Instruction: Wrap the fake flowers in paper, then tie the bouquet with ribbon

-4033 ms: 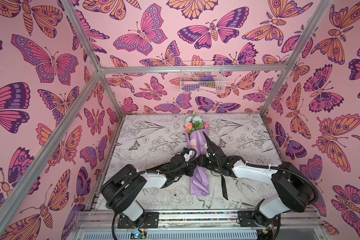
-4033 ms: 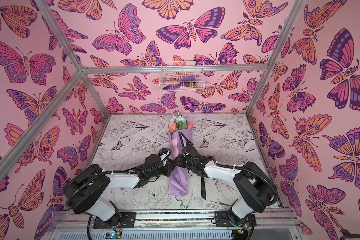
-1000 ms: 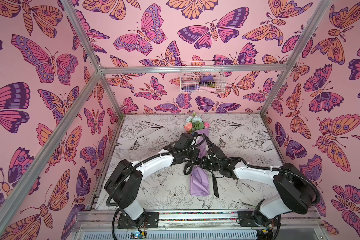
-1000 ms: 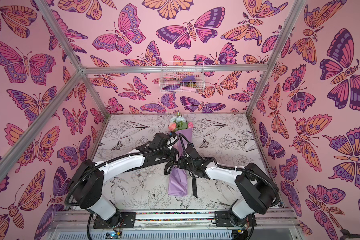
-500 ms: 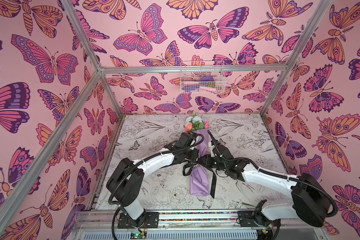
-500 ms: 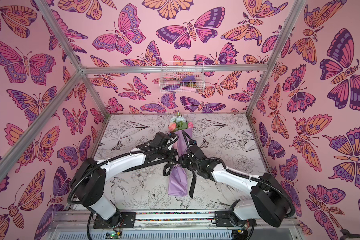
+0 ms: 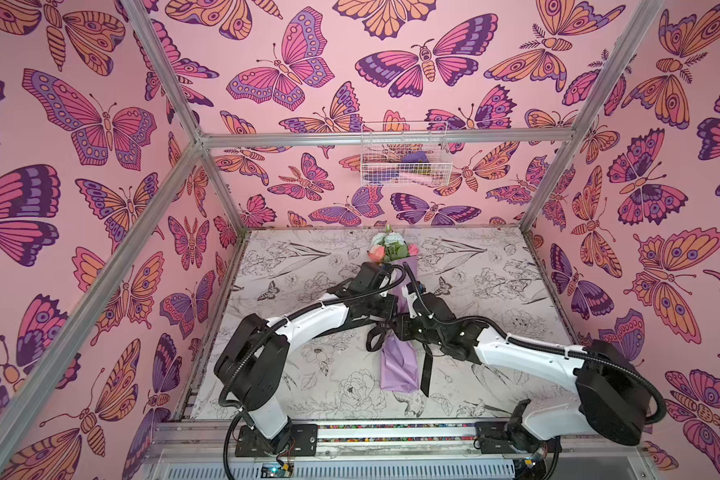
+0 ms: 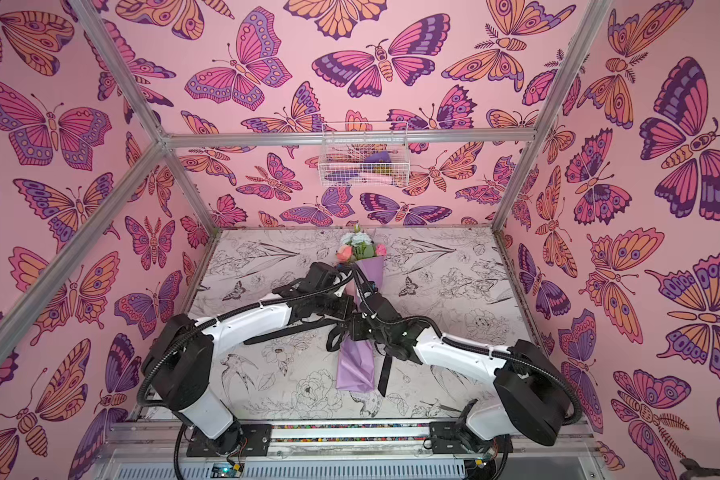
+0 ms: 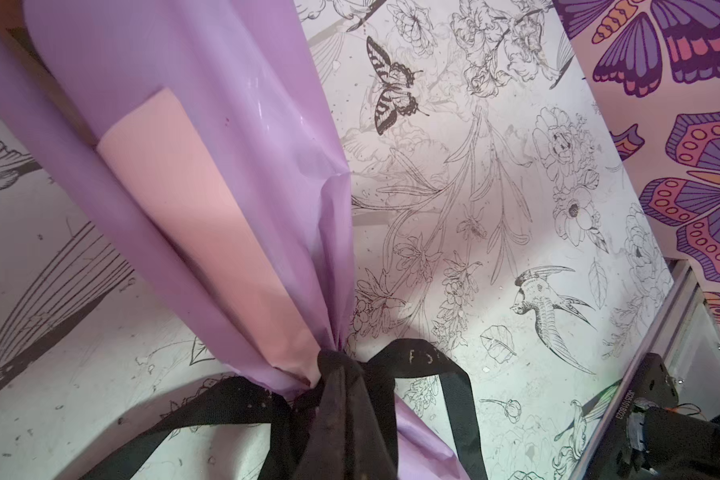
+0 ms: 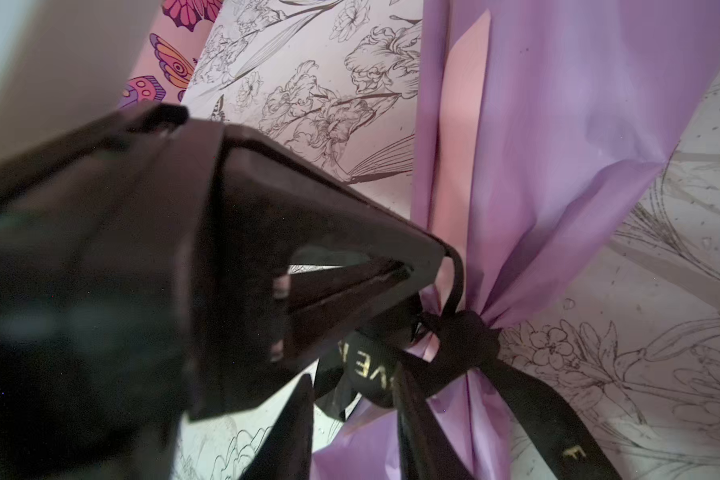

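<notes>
The bouquet of fake flowers (image 7: 398,365) (image 8: 356,365) lies along the table's middle in both top views, its blooms (image 7: 391,247) at the far end. A black ribbon (image 9: 416,357) with pale lettering is knotted round the narrow waist of the lilac-and-pink wrapping. One ribbon tail (image 7: 427,365) trails toward the front. My left gripper (image 9: 339,374) is shut at the knot and pinches a ribbon strand; it also shows in the right wrist view as the left gripper (image 10: 429,266). My right gripper (image 10: 354,432) stands open just beside the knot, a lettered ribbon loop between its fingers.
Both arms meet over the bouquet's waist in a top view. A white wire basket (image 7: 404,162) hangs on the back wall. Aluminium frame posts (image 7: 545,183) stand at the table's corners and a rail (image 7: 391,432) runs along the front. The table (image 7: 308,266) carries printed line drawings.
My right gripper's jaws have parted, letting go of the ribbon beside the knot, and it has moved a little higher. The left gripper stays shut at the knot.
</notes>
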`<state>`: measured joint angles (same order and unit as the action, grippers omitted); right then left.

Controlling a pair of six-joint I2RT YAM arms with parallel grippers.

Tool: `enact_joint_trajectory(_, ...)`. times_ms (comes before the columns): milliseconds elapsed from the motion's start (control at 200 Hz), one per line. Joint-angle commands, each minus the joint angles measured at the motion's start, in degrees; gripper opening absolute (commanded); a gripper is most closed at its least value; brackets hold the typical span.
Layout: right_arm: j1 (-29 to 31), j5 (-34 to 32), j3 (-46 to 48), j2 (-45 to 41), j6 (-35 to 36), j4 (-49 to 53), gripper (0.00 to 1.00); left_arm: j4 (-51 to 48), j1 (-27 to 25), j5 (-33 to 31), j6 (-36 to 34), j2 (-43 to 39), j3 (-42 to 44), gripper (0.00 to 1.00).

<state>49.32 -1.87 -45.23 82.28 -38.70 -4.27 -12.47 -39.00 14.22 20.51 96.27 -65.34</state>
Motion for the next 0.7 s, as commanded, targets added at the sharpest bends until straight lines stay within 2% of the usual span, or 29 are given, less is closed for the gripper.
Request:
enact_joint_trajectory(0,0.4,-2.0,-1.8,2.4,0.8,-2.5,0.37,-1.4,0.3,1.9,0.9,0.7,-1.0,0.0)
enact_joint_trajectory(160,0.5,-2.6,-2.7,4.8,1.2,-4.7,0.38,-1.4,0.4,2.6,1.4,0.8,-1.0,0.0)
enact_joint_trajectory(305,0.7,-3.1,-3.1,6.7,1.7,-6.0,0.44,-1.4,0.4,3.4,1.8,0.9,-1.2,0.0)
enact_joint_trajectory(461,0.7,-3.3,-3.0,7.4,1.8,-7.2,0.44,-1.3,0.4,4.2,2.1,1.0,-1.5,0.0)
enact_joint_trajectory(531,0.8,-3.1,-3.0,9.2,1.8,-7.7,0.42,-1.3,0.4,4.6,2.3,0.9,-1.5,0.0)
enact_joint_trajectory(696,0.8,-3.4,-2.1,8.4,1.6,-9.5,0.22,-0.8,0.4,5.2,2.5,0.9,-1.5,0.0)
